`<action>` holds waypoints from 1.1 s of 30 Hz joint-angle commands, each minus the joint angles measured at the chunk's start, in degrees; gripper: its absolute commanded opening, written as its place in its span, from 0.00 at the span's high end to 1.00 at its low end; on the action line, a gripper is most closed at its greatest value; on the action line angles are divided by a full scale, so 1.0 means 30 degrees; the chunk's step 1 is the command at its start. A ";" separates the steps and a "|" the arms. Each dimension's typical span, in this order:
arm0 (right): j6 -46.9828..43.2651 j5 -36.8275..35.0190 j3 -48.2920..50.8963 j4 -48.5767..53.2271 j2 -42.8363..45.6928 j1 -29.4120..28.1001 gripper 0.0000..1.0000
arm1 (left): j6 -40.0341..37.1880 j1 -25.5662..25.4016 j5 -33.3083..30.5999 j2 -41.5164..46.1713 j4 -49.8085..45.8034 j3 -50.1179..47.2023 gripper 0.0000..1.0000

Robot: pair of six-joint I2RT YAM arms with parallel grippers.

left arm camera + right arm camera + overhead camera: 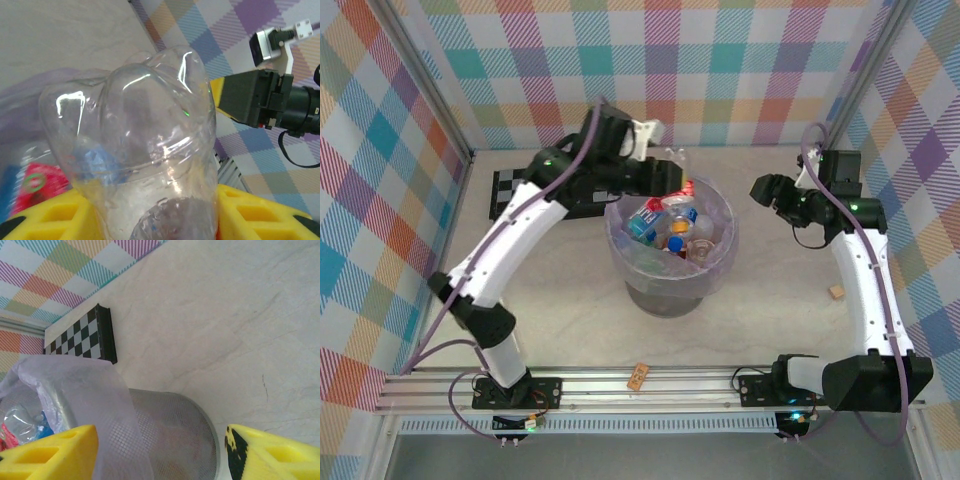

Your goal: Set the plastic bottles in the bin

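1. Left claw (667, 176) clamps a clear bottle (145, 150) above the bin (670, 292), mid-bench.
2. Right claw (762, 190) gapes wide, empty.
3. Bottle probably light, thin-walled and slick; grip the body gently.

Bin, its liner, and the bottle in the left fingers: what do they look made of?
The bin looks like grey metal mesh: a fine grid shows on its wall. The liner seems thin translucent lilac plastic film, wrinkled. The bottle looks clear glossy plastic, given glints and see-through walls.
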State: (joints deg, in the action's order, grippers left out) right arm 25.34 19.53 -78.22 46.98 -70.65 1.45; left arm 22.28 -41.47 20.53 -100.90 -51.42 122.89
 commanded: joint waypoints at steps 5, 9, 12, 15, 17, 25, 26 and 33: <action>-0.0187 0.0639 -0.0088 -0.0185 0.0068 0.0111 0.32 | -0.0351 -0.1423 -0.0812 -0.2223 -0.1275 0.1631 1.00; -0.0128 0.0783 -0.0095 -0.0323 0.0011 0.0128 0.32 | -0.0614 -0.1635 -0.0969 -0.2902 -0.2347 0.1841 1.00; -0.0133 0.0726 -0.0038 -0.0367 -0.0031 0.0102 0.32 | -0.0540 -0.1803 -0.1101 -0.2812 -0.2411 0.1248 1.00; -0.0135 0.0854 -0.0080 -0.0447 -0.0196 0.0105 0.32 | -0.0816 -0.2125 -0.1554 -0.2803 -0.2400 0.0842 0.94; -0.0127 0.0917 -0.0225 -0.0456 -0.0242 0.0103 0.32 | -0.1091 -0.2208 -0.1658 -0.2877 -0.2338 0.0891 0.86; -0.0712 0.0950 -0.2336 0.1015 -0.0429 0.0074 0.30 | -0.1293 -0.2230 -0.0914 -0.2158 -0.1164 0.1361 0.44; -0.0872 0.1030 -0.2725 0.1329 -0.0405 -0.0059 0.30 | -0.1309 -0.2248 -0.0940 -0.1983 -0.1023 0.1317 0.39; -0.2229 -0.1001 -0.6342 0.3788 -0.1078 -0.3927 0.30 | -0.1318 -0.2204 -0.2105 -0.0652 -0.0815 0.1599 0.14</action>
State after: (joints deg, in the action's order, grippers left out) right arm 21.63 18.70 -93.17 53.98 -72.66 -6.15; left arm 18.83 -47.59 16.25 -107.48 -55.13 125.82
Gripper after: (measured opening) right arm 0.704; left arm 0.858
